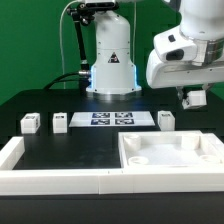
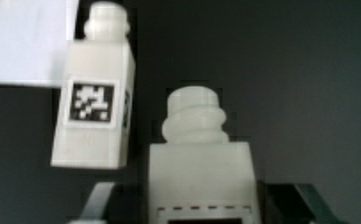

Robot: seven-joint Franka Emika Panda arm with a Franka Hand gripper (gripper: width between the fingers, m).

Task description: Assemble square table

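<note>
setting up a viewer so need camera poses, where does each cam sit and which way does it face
exterior view: off the arm, in front of the work table, facing the robot base over the square table slab; shows base, arm and gripper.
wrist view: on the wrist, looking along the fingers at the held leg post and the work table.
shared, it seems: the loose leg post beside the gripper.

There are four leg posts [image 1: 30,123] [image 1: 59,123] [image 1: 166,119] [image 2: 203,150], one square table slab [image 1: 172,153], one marker board [image 1: 108,119], one wall [image 1: 50,166], one claw [image 1: 193,100].
</note>
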